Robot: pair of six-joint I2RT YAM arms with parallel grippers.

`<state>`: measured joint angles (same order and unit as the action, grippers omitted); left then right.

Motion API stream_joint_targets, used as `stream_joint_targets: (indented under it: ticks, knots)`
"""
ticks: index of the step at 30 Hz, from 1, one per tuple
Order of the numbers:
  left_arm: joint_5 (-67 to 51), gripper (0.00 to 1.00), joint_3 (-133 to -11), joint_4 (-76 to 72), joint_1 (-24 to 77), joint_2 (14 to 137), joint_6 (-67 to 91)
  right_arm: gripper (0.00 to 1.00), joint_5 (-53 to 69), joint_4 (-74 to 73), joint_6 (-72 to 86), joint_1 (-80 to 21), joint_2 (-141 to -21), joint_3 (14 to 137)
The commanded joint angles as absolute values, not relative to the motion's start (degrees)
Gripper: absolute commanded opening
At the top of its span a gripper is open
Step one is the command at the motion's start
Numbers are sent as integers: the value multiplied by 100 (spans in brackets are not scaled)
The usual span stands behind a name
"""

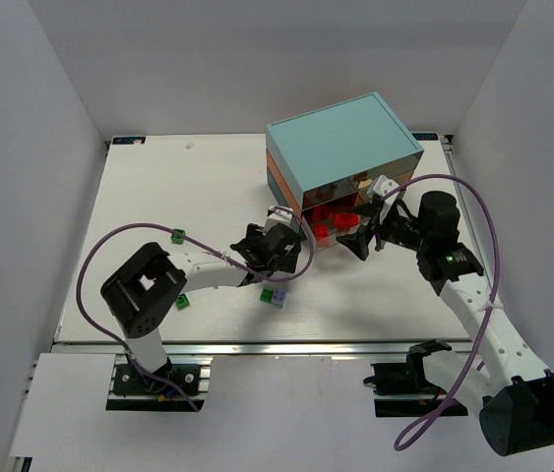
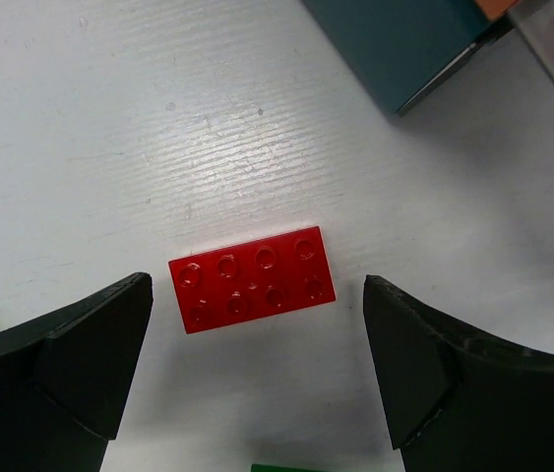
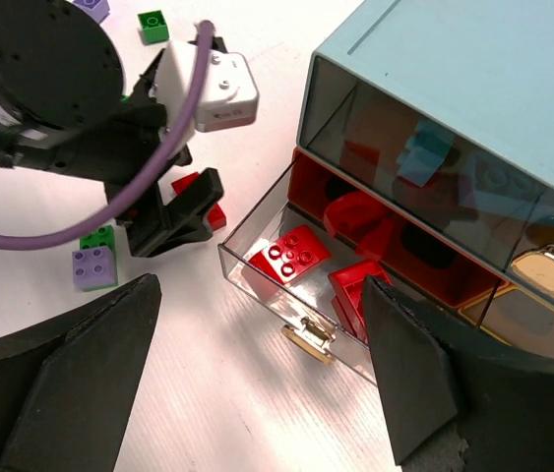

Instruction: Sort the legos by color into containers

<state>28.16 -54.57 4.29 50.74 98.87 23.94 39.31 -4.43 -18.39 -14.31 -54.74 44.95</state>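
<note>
Hovering wide open, the left end effector [image 2: 257, 295] straddles a red brick [image 2: 252, 278]; the right end effector [image 3: 262, 285] gapes above the drawer [image 3: 255, 211].

A flat white table board [image 1: 168, 187] lay between plain pale grey walls [image 1: 21, 138]. A silver metal rail [image 1: 296, 350] ran along its near edge. Fine streaks showed on the board.

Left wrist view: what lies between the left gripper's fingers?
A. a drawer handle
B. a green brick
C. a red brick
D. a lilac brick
C: a red brick lies studs-up on the table, in the gap of the open left gripper, and touches neither finger.
</note>
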Motion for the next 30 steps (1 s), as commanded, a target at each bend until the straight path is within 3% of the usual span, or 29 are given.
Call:
stream_joint_targets:
  ticks: [1,23,30]
  knots:
    - [2988,97,-5853,589,5054,10010,2566,87,4078,-237,-1793,-1389,-5458,4412]
    - [3067,91,-6152,905,5054,10450,2751,87,4324,-255,-1749,-1152,-5396,4386]
    - [2988,82,-6108,870,5054,10468,2751,86,4359,-255,-1758,-1125,-5405,4386]
